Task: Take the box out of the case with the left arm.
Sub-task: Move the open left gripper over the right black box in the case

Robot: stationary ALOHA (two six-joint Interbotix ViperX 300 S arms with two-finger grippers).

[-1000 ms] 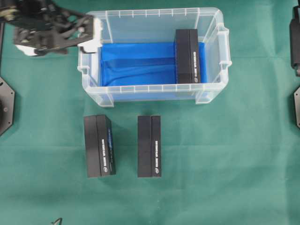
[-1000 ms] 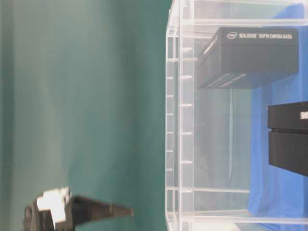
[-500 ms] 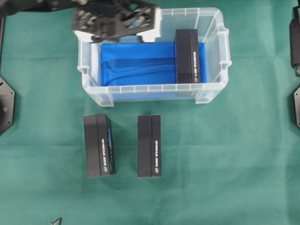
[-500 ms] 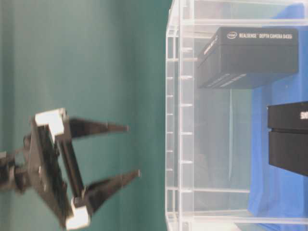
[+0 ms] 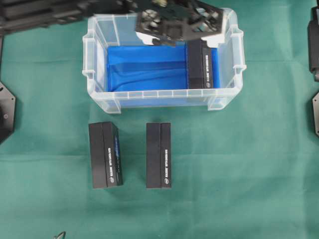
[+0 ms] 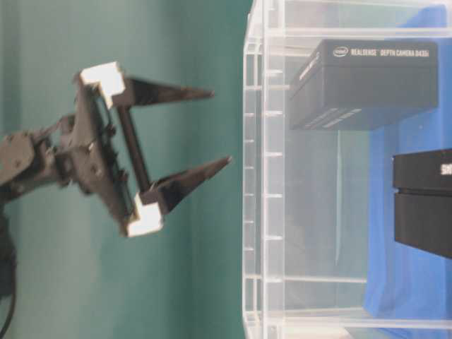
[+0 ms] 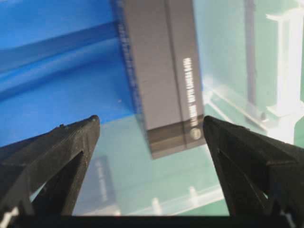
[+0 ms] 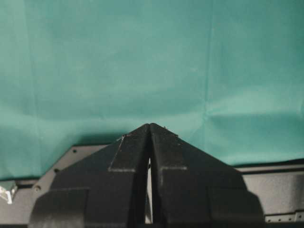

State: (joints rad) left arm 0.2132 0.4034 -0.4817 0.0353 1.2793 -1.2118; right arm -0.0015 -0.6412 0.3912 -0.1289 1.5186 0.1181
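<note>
Probably a robotics lab: green cloth-covered table (image 5: 249, 174), clear case (image 5: 224, 97), boxed depth cameras (image 5: 158, 155).

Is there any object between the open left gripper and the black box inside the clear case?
Nothing visible blocks it. In the left wrist view the left gripper is open and the box lies in plain sight between its fingers. Overhead, the case has no lid and only this box lies on its blue floor.
</note>
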